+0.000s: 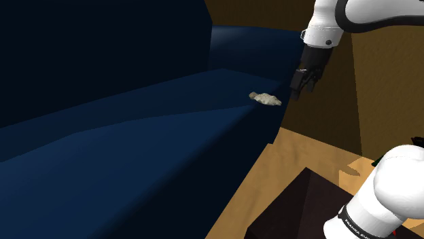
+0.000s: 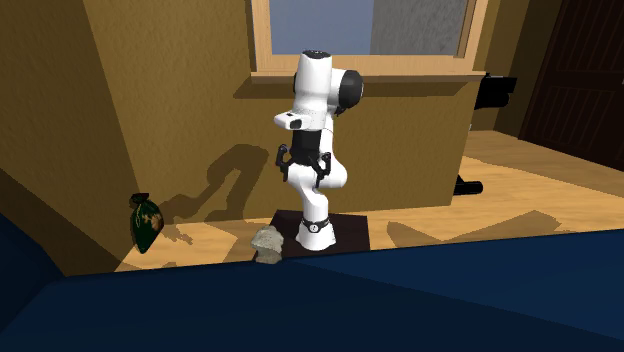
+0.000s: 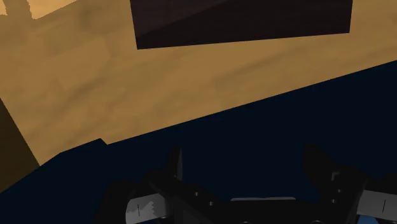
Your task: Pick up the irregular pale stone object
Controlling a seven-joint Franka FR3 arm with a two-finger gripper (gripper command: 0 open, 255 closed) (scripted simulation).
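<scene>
pale stone (image 1: 264,99) is lying on the seat of the dark blue sofa (image 1: 136,142), close to its front corner. the gripper (image 1: 299,92) is hanging near it, toward the shoulder view's right, not touching it, its fingers standing apart with nothing between them. beneath the gripper the sofa edge is meeting the wooden floor (image 1: 292,159), with the dark stand (image 1: 302,204) sitting farther out

Light is low and warm throughout. The dark blue cushioned sofa (image 1: 136,149) sinks almost to black at the shoulder view's left, while the irregular pale stone (image 1: 264,98) near its front corner catches light. The glossy white arm (image 2: 318,90) is brightest and throws a soft shadow (image 2: 235,165) onto the tan wall (image 2: 150,90). The wooden floor (image 3: 159,83) is unevenly lit.
</scene>
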